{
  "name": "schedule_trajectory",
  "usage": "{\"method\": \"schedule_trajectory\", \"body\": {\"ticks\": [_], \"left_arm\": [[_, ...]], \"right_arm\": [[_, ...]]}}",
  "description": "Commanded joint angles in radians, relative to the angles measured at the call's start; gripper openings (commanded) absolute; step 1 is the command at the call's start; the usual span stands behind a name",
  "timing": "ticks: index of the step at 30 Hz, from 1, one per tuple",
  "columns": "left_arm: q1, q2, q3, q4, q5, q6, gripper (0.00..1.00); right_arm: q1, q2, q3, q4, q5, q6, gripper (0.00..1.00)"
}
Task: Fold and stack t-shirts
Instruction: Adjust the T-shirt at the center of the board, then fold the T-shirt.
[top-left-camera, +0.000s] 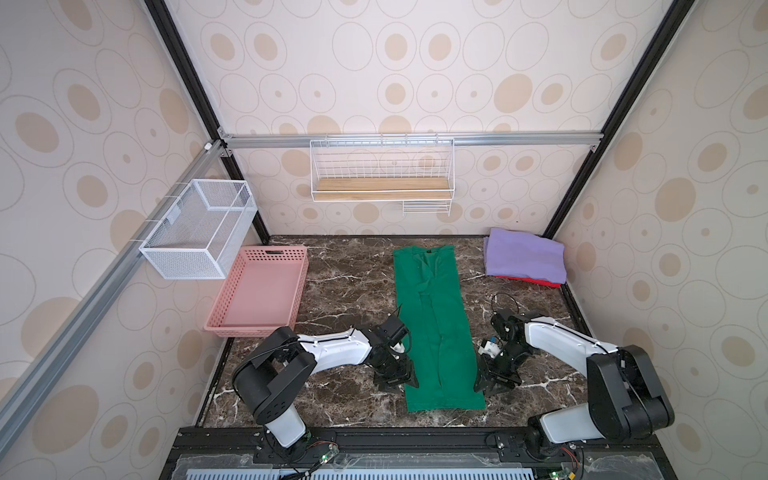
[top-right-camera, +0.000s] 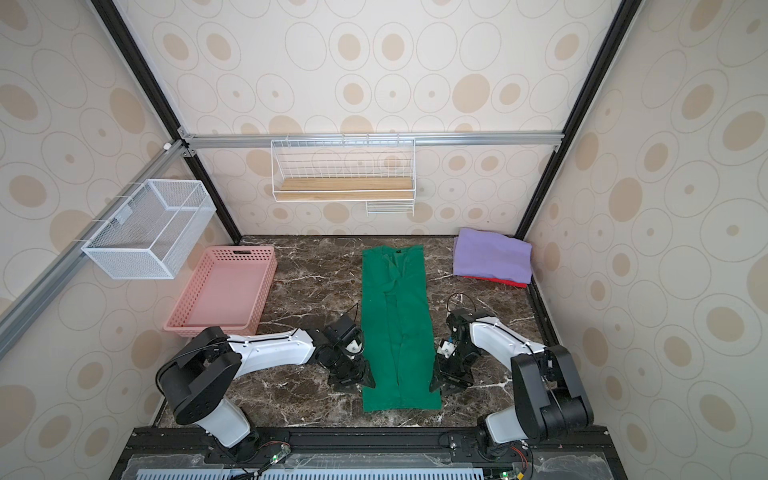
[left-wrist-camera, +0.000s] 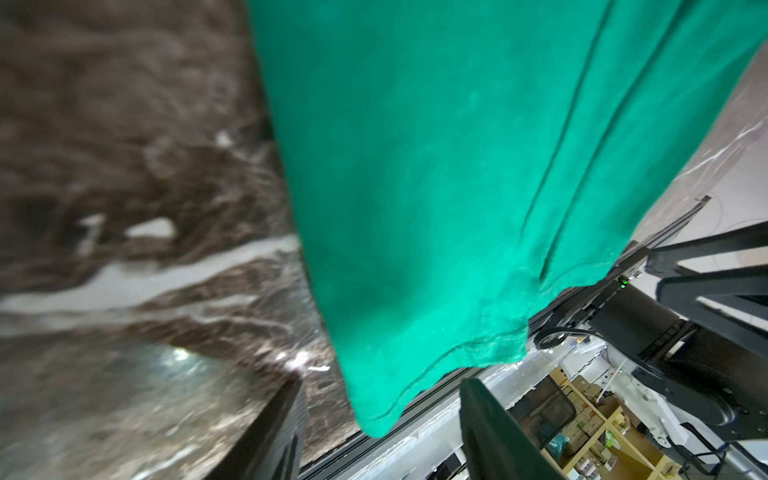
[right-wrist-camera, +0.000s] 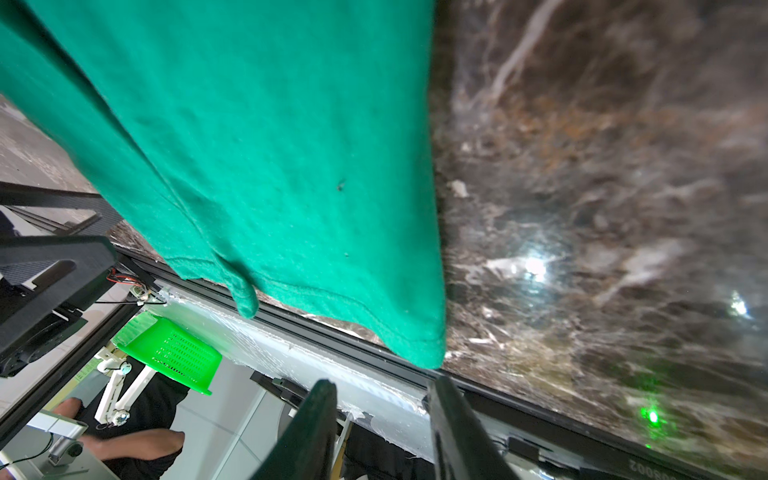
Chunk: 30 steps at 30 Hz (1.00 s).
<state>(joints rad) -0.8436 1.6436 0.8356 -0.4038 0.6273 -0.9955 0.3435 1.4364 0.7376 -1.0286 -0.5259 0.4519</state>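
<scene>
A deep green t-shirt (top-left-camera: 434, 324) (top-right-camera: 395, 324) lies on the dark marble table (top-left-camera: 345, 282) as a long narrow strip, collar far, hem near the front edge. My left gripper (top-left-camera: 397, 379) (top-right-camera: 353, 376) hovers low at the strip's left edge near the hem, open. In the left wrist view the hem corner (left-wrist-camera: 374, 415) shows just ahead of the gap between its fingers (left-wrist-camera: 274, 432). My right gripper (top-left-camera: 494, 380) (top-right-camera: 448, 380) (right-wrist-camera: 384, 382) is at the right edge, open and holding nothing, with the other hem corner (right-wrist-camera: 428, 357) just past its tips. A folded lavender t-shirt (top-left-camera: 525, 257) rests on a red one (top-left-camera: 536, 281) at the back right.
A pink perforated basket (top-left-camera: 262, 291) stands on the table's left side. A white mesh bin (top-left-camera: 199, 228) hangs on the left rail above it. A wire shelf with a wooden board (top-left-camera: 382, 187) is mounted on the back wall. A black frame rail runs along the table's front edge (right-wrist-camera: 374, 340).
</scene>
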Motion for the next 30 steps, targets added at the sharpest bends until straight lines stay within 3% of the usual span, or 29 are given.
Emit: {"method": "schedule_trajectory", "body": {"ticks": [1,12,18,25,30], "left_arm": [[-0.029,0.009,-0.034,0.015,-0.043,-0.045,0.62],[-0.078,0.005,-0.13,0.127,-0.064,-0.16,0.57],[-0.088,0.005,-0.152,0.144,-0.077,-0.188,0.39],[-0.088,-0.01,-0.141,0.086,-0.087,-0.165,0.03],[-0.087,-0.002,-0.089,0.0,-0.095,-0.106,0.0]], "right_arm": [[-0.002,-0.008,-0.01,-0.009,-0.018,-0.009,0.43],[-0.003,-0.004,-0.006,-0.008,-0.051,-0.024,0.43],[-0.003,-0.016,-0.006,-0.014,-0.052,-0.026,0.43],[-0.003,-0.021,-0.013,-0.021,-0.046,-0.008,0.43],[-0.003,-0.067,-0.044,-0.027,-0.048,0.049,0.43]]}}
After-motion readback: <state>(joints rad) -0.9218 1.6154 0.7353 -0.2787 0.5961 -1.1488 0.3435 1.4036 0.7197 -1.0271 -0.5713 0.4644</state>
